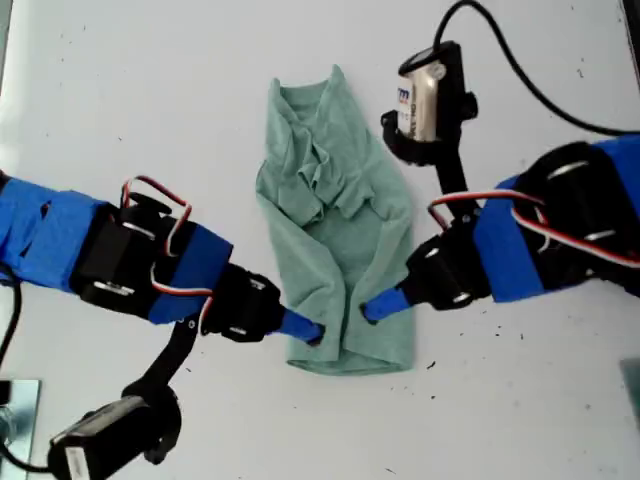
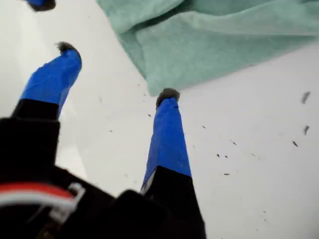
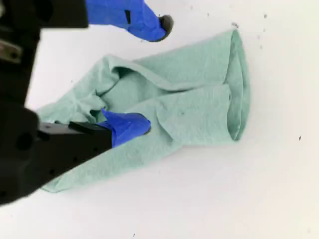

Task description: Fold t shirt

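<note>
you risked a missed grab: my first gripper (image 2: 116, 70), jaws apart, sat beside the pale sage-green knit t shirt (image 1: 340, 230) corner, gripping nothing; my second gripper (image 1: 375, 308) was open.

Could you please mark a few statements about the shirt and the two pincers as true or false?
1. The shirt lies on a white table. True.
2. My first pincer is shut on the shirt. False: its jaws stand open, with one fingertip at the shirt's corner and nothing clamped.
3. My second pincer has a finger lying on the shirt. True.
4. The shirt is spread flat with both sleeves out. False: it is gathered into a narrow, creased strip.
5. A person's hand holds the shirt. False: no hand is in view.
</note>
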Available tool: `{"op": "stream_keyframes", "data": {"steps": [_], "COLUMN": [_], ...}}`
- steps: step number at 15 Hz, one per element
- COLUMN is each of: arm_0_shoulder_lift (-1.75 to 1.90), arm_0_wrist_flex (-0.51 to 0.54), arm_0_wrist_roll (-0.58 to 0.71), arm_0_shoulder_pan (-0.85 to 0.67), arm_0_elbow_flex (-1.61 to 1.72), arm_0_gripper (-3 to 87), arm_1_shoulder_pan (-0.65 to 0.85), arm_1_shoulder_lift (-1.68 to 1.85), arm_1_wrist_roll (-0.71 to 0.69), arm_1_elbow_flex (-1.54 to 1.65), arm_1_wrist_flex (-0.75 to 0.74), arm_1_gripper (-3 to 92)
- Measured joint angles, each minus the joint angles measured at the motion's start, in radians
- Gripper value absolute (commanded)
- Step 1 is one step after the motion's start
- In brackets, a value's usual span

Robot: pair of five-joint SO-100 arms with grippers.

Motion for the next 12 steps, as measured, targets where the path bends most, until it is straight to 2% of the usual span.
{"op": "stream_keyframes", "data": {"steps": [3, 6, 12], "arm_0_shoulder_lift": [-0.083, -0.201, -0.405], "arm_0_wrist_flex": [0.0, -0.044, -0.166], "arm_0_wrist_roll": [0.011, 0.012, 0.023], "arm_0_shoulder_pan": [0.0, 0.0, 0.0], "arm_0_elbow_flex": [-0.025, -0.026, -0.058], "arm_0_gripper": [27.5, 27.8, 28.5], "arm_1_shoulder_pan": [-0.046, -0.071, -0.087], "arm_1_shoulder_lift": [-0.046, -0.121, -0.193], "arm_1_wrist_roll": [0.072, 0.115, 0.181], "arm_1_elbow_flex": [-0.002, 0.055, 0.5], "arm_1_wrist_flex": [-0.006, -0.06, -0.543], "arm_1_gripper": [31.6, 30.1, 26.4]}}
